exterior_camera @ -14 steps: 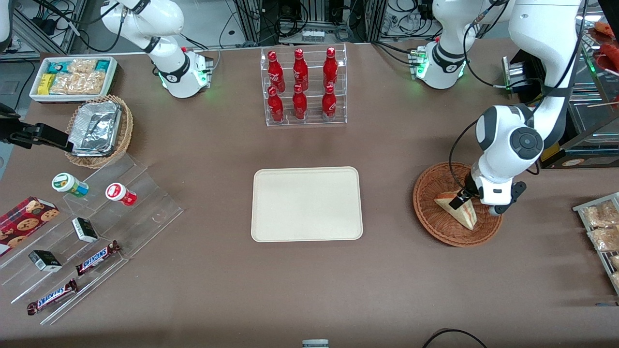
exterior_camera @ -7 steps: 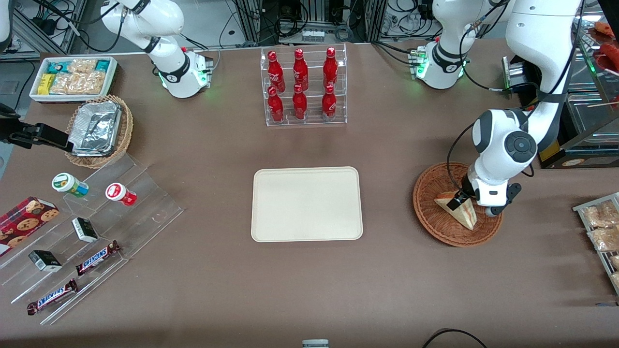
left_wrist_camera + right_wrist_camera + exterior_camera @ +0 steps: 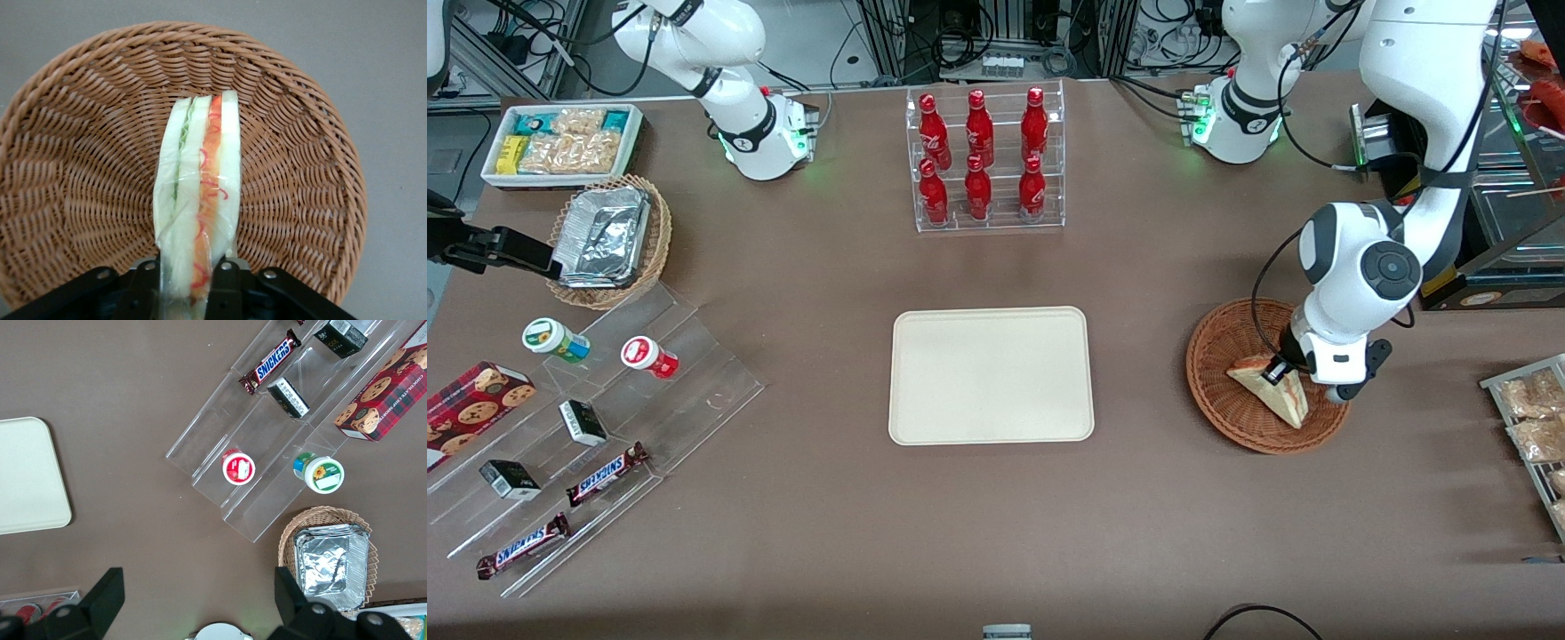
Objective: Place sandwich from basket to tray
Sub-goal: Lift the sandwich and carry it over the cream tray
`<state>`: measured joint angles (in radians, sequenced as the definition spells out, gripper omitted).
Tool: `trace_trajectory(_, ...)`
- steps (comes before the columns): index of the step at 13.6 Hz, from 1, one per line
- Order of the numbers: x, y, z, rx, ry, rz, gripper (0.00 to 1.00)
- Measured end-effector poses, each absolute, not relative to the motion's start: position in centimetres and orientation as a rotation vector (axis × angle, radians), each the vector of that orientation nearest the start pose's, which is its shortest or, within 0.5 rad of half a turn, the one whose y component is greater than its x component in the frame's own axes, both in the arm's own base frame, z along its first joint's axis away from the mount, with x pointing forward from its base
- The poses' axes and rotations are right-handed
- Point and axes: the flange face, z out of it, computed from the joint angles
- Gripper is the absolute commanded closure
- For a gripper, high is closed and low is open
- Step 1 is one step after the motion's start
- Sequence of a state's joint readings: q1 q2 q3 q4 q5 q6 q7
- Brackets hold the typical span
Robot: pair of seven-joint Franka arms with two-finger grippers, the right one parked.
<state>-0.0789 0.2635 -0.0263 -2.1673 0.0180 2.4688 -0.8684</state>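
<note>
My gripper (image 3: 193, 280) clamped across sandwich (image 3: 198, 200) faces, wedge's long axis pointing away, over basket (image 3: 1218, 391); tray (image 3: 991, 374) lies toward parked arm's end.

The glossy white left arm (image 3: 1409, 107) had grey joint caps and a black cable looping beside its wrist. Its black two-finger gripper (image 3: 192, 283) had matte fingers (image 3: 225, 288) with small silver screws.
</note>
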Motion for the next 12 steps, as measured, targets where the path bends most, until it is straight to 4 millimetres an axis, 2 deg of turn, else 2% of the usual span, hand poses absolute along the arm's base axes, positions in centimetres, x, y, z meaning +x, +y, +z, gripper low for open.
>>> trace_trajectory(2, 56.6, -7.1, 30.3, -2.945, -1.108, -0.025, 0.81)
trace_trajectory(5, 56.4, -11.0, 36.1, -2.967, -0.999, 0.034, 0.8)
trace_trajectory(8, 55.9, -17.5, 41.0, -3.019, -0.849, 0.053, 0.8)
trace_trajectory(10, 54.9, -22.1, 42.5, -3.063, -0.748, 0.041, 0.8)
trace_trajectory(12, 53.8, -26.9, 42.7, -3.108, -0.626, 0.042, 0.8)
